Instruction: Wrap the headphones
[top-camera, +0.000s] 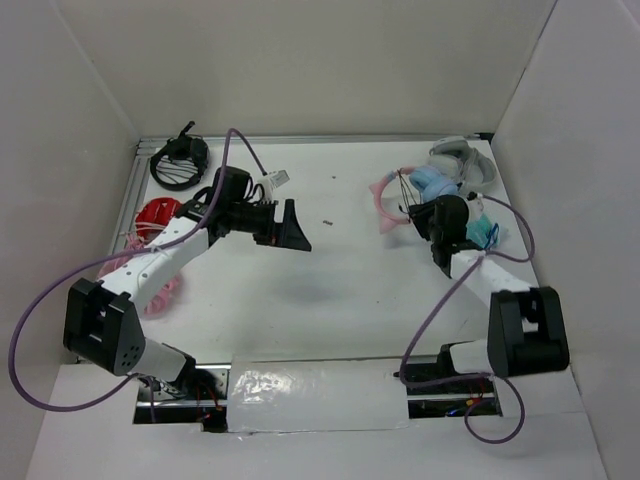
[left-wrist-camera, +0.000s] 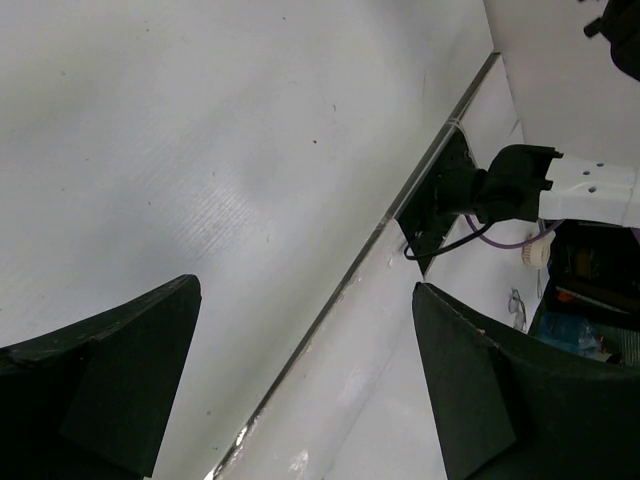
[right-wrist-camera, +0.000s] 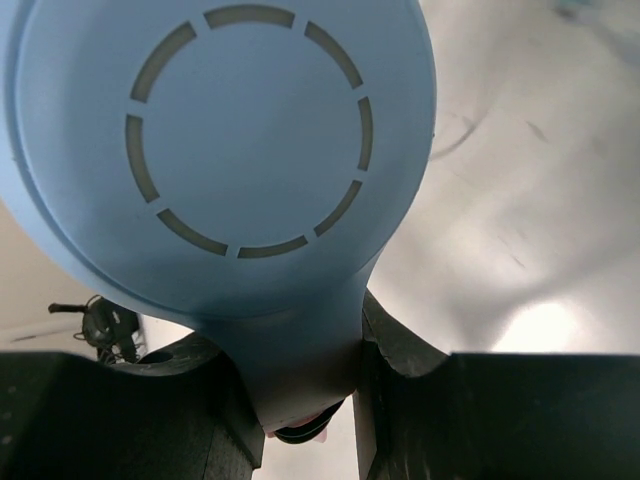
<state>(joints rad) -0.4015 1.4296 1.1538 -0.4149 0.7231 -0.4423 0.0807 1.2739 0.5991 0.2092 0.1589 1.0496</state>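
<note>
Top view: the headphones (top-camera: 430, 184) are held above the far right of the white table (top-camera: 350, 300). Their pink headband (top-camera: 383, 205) curves towards the centre, and the light blue ear cups sit on its right. The right gripper (top-camera: 440, 215) holds them up, its arm reaching in from the near right corner. Just beyond, in the far right corner, lies a pair of grey-white headphones (top-camera: 462, 160); whether the two pairs touch cannot be told from this view.

Right wrist view: one light blue ear cup (right-wrist-camera: 220, 150), marked with a ring of grey dashes, fills the upper left of the frame. Its blue stem runs down between the two black fingers (right-wrist-camera: 500, 420) of the right gripper (right-wrist-camera: 305, 390). The jaws are nearly closed and pinch the stem from both sides.

Left side: the left gripper (top-camera: 292, 232) hangs above the table left of centre, well apart from the headphones. In the left wrist view its fingers (left-wrist-camera: 110, 380) stand wide apart, with only bare table surface between them, and it holds nothing.

Other items: black headphones (top-camera: 180, 162) lie in the far left corner. A red headset (top-camera: 155, 213) lies nearer on the left, partly hidden by the left arm.
</note>
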